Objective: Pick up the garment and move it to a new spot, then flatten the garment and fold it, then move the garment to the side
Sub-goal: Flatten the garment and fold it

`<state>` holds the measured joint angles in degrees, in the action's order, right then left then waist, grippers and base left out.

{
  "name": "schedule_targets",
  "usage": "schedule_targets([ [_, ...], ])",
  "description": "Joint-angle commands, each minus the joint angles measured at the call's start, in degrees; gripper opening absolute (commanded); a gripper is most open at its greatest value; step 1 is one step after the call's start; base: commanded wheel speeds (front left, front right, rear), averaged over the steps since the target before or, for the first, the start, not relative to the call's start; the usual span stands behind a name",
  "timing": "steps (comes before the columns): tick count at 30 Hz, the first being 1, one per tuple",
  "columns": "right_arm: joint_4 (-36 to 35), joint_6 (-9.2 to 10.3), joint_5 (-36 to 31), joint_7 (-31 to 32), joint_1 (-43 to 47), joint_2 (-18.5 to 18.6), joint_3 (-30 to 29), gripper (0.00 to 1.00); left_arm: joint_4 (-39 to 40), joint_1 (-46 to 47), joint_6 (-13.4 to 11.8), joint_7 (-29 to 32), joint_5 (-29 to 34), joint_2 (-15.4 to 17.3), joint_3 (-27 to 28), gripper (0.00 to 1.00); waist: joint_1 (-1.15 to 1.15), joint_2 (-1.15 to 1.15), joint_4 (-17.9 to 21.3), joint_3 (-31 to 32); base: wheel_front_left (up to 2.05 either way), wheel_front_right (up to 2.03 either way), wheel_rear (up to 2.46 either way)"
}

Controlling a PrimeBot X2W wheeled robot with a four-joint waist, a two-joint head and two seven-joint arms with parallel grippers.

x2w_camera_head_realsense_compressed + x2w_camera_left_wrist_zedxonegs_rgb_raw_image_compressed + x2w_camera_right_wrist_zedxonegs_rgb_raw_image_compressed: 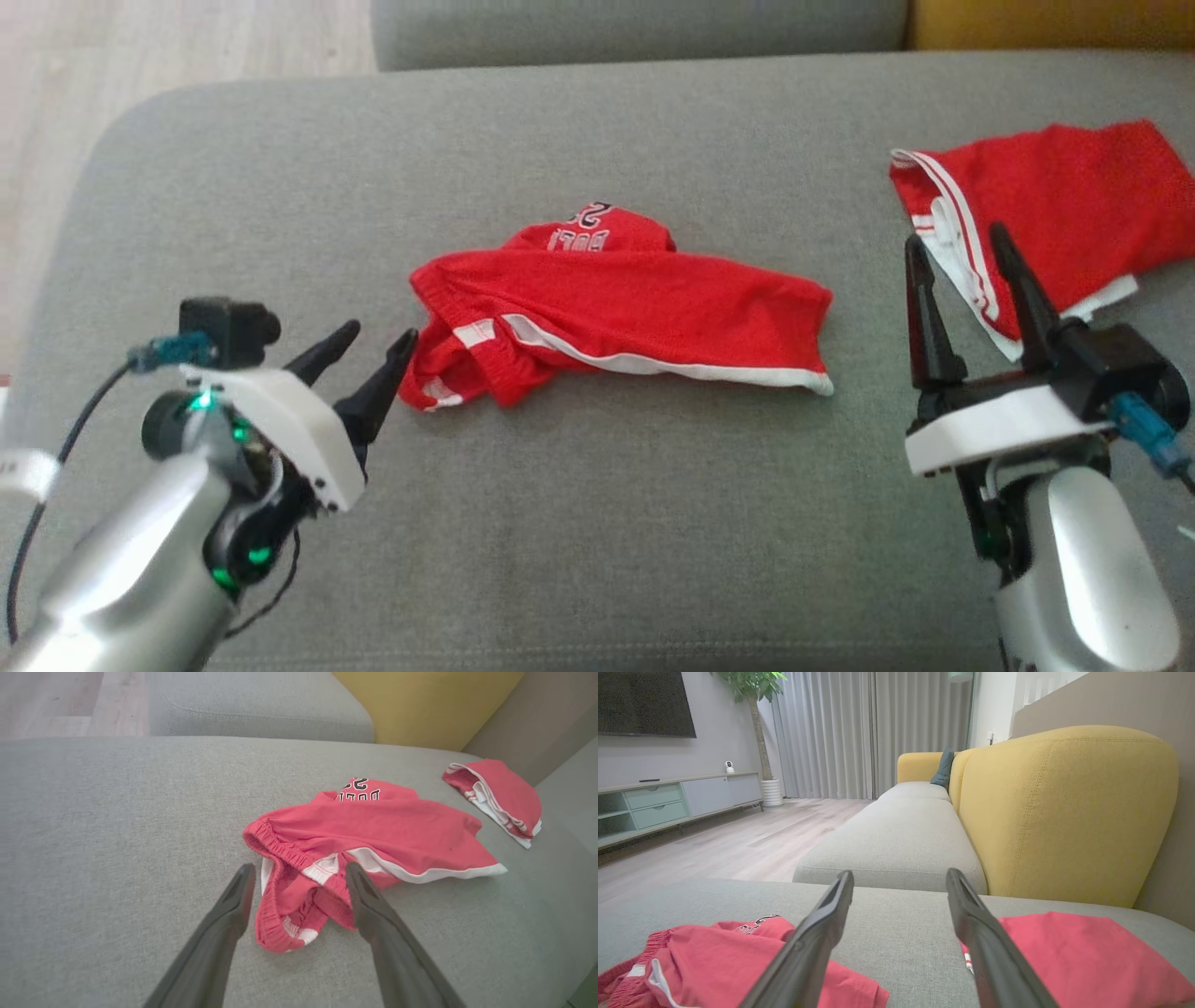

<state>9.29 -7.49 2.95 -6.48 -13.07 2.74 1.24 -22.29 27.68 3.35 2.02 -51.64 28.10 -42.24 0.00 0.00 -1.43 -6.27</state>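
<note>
The garment [616, 313] is a crumpled pair of red shorts with white trim and a printed logo, lying mid-cushion on the grey sofa seat [597, 523]. My left gripper [378, 341] hangs open just left of its waistband; in the left wrist view the waistband end of the garment [299, 905] lies between and beyond the spread fingers [233, 905], held by nothing. My right gripper [962, 247] stands open at the right, holding nothing, its tips over the edge of a second red piece. In the right wrist view the garment [714, 956] sits lower left.
A second red garment with white stripes [1046, 219] lies folded at the right of the seat. Behind it stands a yellow backrest [1064, 812]. Another grey cushion [635, 28] adjoins at the back, and wood floor [140, 47] lies beyond the seat's left edge.
</note>
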Motion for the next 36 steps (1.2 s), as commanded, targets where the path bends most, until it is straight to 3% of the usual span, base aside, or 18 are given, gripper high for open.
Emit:
schedule_targets([
  [1, -2.0, 0.0, 0.1, 0.3, -0.6, 0.1, 1.2, 1.0, 3.5, 0.9, -1.1, -1.1, -0.7, 3.1, 3.1, 1.0, 0.0, 0.0, -1.0, 1.2, 0.0, 0.0, 0.0],
  [6, -1.5, 0.0, 0.7, 0.1, 0.4, 0.1, 1.4, 1.0, 11.5, -4.5, -6.1, -4.1, -0.9, 4.7, 5.0, 1.0, 0.0, 0.0, -2.0, 3.5, 0.0, 0.0, 0.0],
  [11, -1.9, 0.0, 2.1, -1.0, 2.1, 0.1, 1.5, 1.0, 17.1, -10.4, -13.0, -10.7, 4.1, 5.5, 5.2, 1.0, 0.0, 0.0, -2.4, 5.2, 0.0, 0.0, 0.0],
  [14, -2.2, 0.0, 2.9, -1.8, 4.2, 0.1, 1.9, 1.0, 19.3, -14.7, -18.4, -15.0, 8.0, 4.0, 5.2, 1.0, 0.0, 0.0, -2.7, 5.9, 0.0, 0.0, 0.0],
  [18, -2.3, 0.0, 3.8, -2.4, 5.9, 0.1, 2.6, 1.0, 20.6, -18.4, -22.7, -16.8, 11.4, 1.1, 7.3, 1.0, 0.0, 0.0, -2.8, 6.3, 0.0, 0.0, 0.0],
  [24, -2.0, 0.0, 4.9, -2.7, 7.4, 0.1, 3.5, 1.0, 23.0, -22.7, -23.7, -17.0, 17.0, -4.2, 11.2, 1.0, 0.0, 0.0, -2.7, 7.1, 0.0, 0.0, 0.0],
  [28, -1.7, 0.0, 5.4, -2.8, 7.7, 0.1, 4.0, 1.0, 22.6, -25.1, -20.9, -17.0, 18.9, -7.3, 13.6, 1.0, 0.0, 0.0, -2.4, 7.3, 0.0, 0.0, 0.0],
  [36, -2.4, 0.0, 4.4, -1.9, 6.2, 0.1, 3.8, 1.0, 17.6, -22.3, -14.5, -16.2, 19.2, -8.4, 13.7, 1.0, 0.0, 0.0, -1.0, 4.4, 0.0, 0.0, 0.0],
])
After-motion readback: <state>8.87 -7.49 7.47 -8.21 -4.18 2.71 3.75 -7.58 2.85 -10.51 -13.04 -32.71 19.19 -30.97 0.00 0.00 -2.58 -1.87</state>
